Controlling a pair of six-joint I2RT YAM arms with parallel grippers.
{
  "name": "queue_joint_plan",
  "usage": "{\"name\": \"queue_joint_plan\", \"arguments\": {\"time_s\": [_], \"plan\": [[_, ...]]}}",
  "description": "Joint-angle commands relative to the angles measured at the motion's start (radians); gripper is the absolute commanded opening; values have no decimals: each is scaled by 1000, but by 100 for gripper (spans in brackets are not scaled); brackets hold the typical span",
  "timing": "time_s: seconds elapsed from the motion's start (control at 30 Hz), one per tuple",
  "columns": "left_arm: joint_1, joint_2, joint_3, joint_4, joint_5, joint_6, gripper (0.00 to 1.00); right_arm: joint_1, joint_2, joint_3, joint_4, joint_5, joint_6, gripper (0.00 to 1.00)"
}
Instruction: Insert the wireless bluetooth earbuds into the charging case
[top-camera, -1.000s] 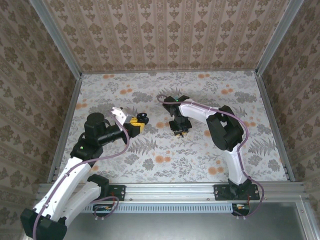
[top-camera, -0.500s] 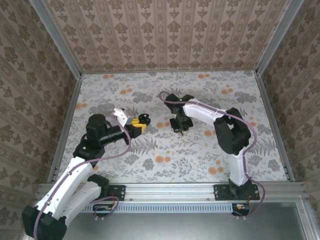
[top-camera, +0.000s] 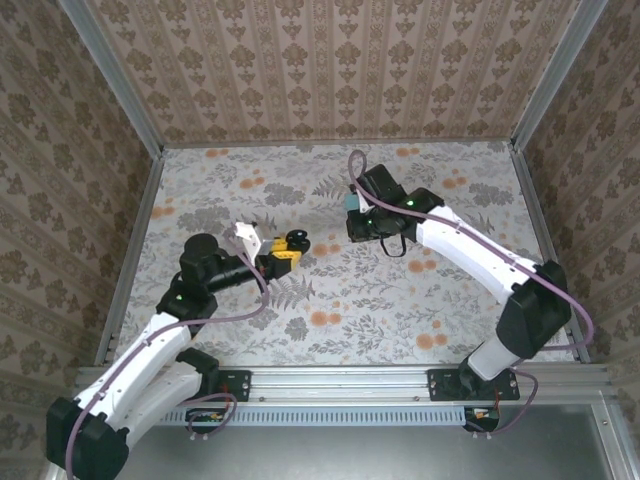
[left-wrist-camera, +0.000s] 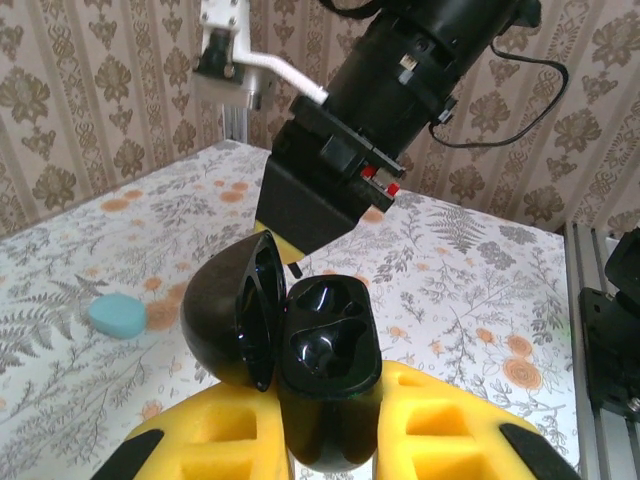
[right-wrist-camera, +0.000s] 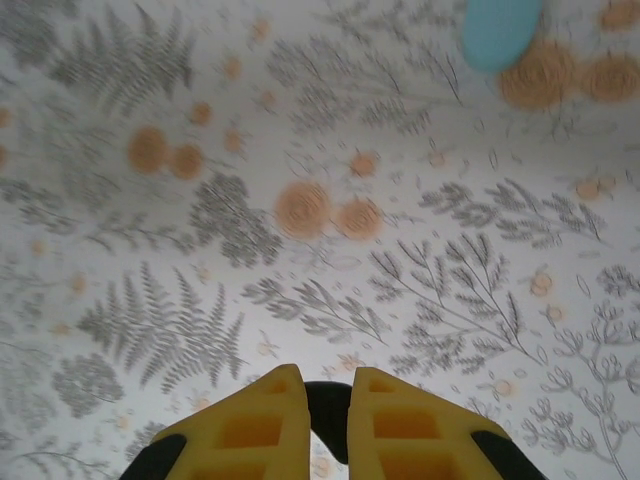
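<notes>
The left gripper (left-wrist-camera: 330, 425) squeezes the open black case (left-wrist-camera: 325, 340), held up left of the middle. The right gripper (right-wrist-camera: 328, 385), just right of it, pinches a tiny dark thing, likely an earbud (right-wrist-camera: 328, 425). The earbud could miss its hole, bump the lid (left-wrist-camera: 235, 310) and drop.

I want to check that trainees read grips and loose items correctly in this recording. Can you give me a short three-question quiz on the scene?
1. True or false: the lid of the black charging case held in the left pincer is closed.
2. Which of these lies loose on the table? A) a small teal object B) a red cup C) a metal spoon
3. Fill in: the right pincer is shut on a small ____ earbud.
Key: 1 false, the lid stands open; 2 A; 3 black.
</notes>
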Motion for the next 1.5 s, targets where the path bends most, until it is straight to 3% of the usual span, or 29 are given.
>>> {"name": "queue_joint_plan", "arguments": {"time_s": [0.0,0.27,0.7,1.03,1.47], "plan": [[-13,18,4,105,16,-5,0,8,-80,-52,103,-53,34,9],[-38,85,41,128,16,-8,0,6,-154,-101,247,-197,71,10],[-87,177,93,172,10,-12,0,30,-376,-230,513,-217,72,10],[-103,208,121,181,2,-24,0,111,-355,-243,591,-225,2,9],[-108,208,117,191,-16,-38,0,145,-305,-229,589,-265,-47,8]]}}
